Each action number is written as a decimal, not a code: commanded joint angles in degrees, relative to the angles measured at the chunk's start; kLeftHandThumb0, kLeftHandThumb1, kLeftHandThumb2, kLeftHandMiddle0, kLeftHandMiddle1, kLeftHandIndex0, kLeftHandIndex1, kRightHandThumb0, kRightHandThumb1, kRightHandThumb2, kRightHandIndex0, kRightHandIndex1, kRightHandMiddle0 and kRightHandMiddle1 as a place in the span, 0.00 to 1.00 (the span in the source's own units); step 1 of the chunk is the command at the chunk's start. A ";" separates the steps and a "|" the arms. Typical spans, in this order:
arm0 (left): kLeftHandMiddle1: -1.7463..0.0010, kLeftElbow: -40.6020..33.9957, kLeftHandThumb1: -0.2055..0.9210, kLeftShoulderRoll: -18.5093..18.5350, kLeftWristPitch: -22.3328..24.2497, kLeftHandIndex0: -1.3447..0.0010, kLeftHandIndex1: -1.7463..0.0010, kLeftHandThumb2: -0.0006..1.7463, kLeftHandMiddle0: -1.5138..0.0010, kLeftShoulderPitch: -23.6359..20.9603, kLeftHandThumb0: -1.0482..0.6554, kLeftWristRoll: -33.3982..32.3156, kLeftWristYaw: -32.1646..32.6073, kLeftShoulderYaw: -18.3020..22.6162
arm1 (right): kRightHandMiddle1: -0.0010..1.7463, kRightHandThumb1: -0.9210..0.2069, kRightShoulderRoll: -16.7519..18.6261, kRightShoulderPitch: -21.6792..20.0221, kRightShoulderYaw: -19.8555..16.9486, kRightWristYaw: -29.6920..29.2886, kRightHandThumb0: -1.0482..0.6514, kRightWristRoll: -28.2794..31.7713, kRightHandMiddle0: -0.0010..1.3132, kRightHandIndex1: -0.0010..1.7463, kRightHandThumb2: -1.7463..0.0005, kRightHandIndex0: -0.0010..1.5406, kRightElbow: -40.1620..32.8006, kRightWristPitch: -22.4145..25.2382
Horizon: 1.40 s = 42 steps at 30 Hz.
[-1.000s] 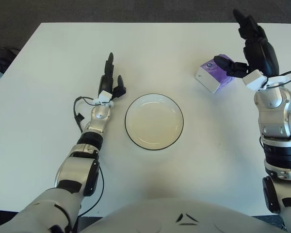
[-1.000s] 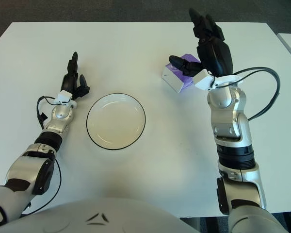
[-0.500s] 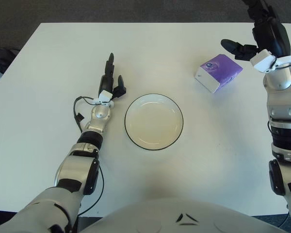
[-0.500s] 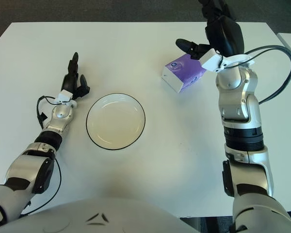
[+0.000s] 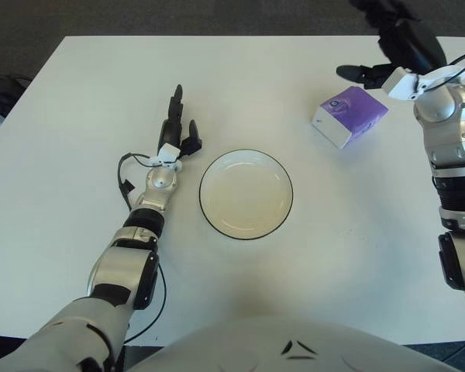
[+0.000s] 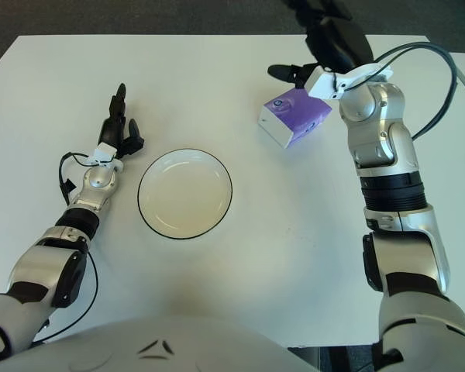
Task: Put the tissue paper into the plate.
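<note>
Right hand [image 6: 325,48] is raised beyond the tissue pack [image 6: 294,115], fingers [image 6: 283,72] spread, holding nothing. Pack lies on the tabletop [image 6: 217,77], right of the plate [image 6: 185,193], well apart. Left hand [image 6: 115,136] shows left of plate, fingers extended, empty.

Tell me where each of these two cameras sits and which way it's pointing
Left eye view: on the head, facing forward and down at the white table; both arms and the torso show, right arm at the picture's edge.
Right eye view: same head, slightly to the right; the whole right arm shows.
Shared: plate, purple tissue paper, left hand left of the plate, right hand open at the tissue paper's far side.
</note>
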 commanded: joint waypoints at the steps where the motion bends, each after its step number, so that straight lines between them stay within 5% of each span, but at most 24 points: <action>1: 1.00 7.34 1.00 -1.71 -0.69 1.00 0.98 0.58 1.00 9.78 0.08 1.42 0.23 -1.12 | 0.18 0.00 -2.62 -4.87 5.03 -3.75 0.10 -5.70 0.00 0.01 0.67 0.03 11.78 -7.42; 16: 1.00 7.37 1.00 -1.75 -1.24 1.00 0.97 0.59 1.00 9.69 0.08 1.17 0.33 -1.01 | 0.11 0.00 -3.77 -12.84 14.63 -9.69 0.03 -15.34 0.00 0.00 0.70 0.00 27.17 -21.82; 26: 1.00 6.82 1.00 -1.64 -1.35 1.00 0.98 0.59 1.00 10.16 0.08 0.76 -0.19 -0.81 | 0.05 0.00 -4.59 -11.11 20.36 -11.93 0.00 -20.51 0.00 0.00 0.82 0.00 29.63 -26.52; 42: 1.00 6.57 1.00 -1.37 -1.68 1.00 0.98 0.59 1.00 10.97 0.09 0.70 0.26 -0.55 | 0.07 0.00 -8.82 -13.00 20.69 -3.87 0.00 -19.79 0.00 0.00 0.87 0.00 27.22 -29.59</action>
